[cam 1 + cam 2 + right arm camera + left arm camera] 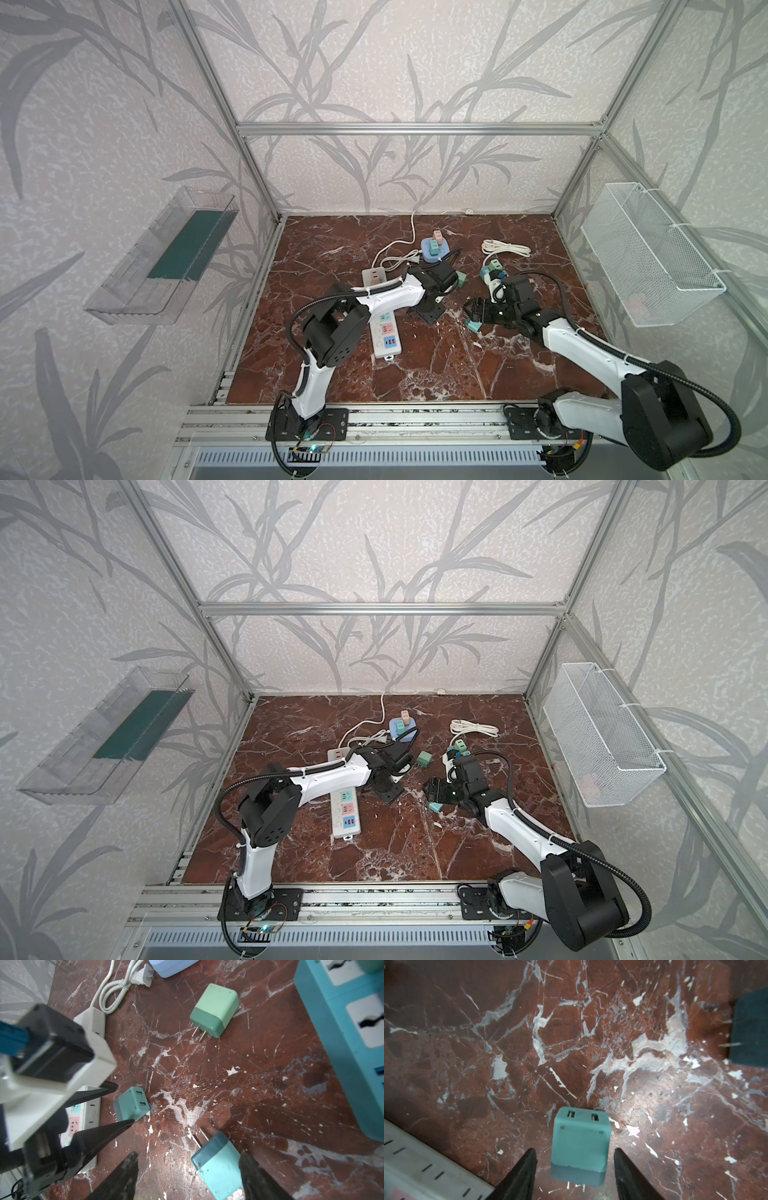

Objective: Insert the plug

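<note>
Marble, red-brown with white veins, tops the table (415, 374). Leaf-print wallpaper (374, 62) and an aluminium frame (415, 129) close it in. A clear bin (158, 257) hangs on the 9 o'clock wall and a wire basket (648, 257) on the 3 o'clock wall.

From the 7 o'clock edge the left arm (386, 295) bends at the elbow and reaches to mid-table, wrist tipped down. The left gripper (575, 1150) straddles the left plug (580, 1142). Its jaws are partly open with a gap showing on each side, so nothing is gripped. The plug's prongs point back toward the wrist.

From 5 o'clock the right arm (582, 345) stretches low toward the centre. The right gripper (188, 1154) has its jaws wide around the right plug (218, 1167). That plug sits just beside one finger and well clear of the other; I cannot tell whether they touch.

A white strip (386, 336) lies under the left arm at 8 o'clock. Farther off are a green plug (460, 279) at 1 o'clock, a blue strip (328, 1001) at 2 o'clock and a round socket (428, 253) at 12.
</note>
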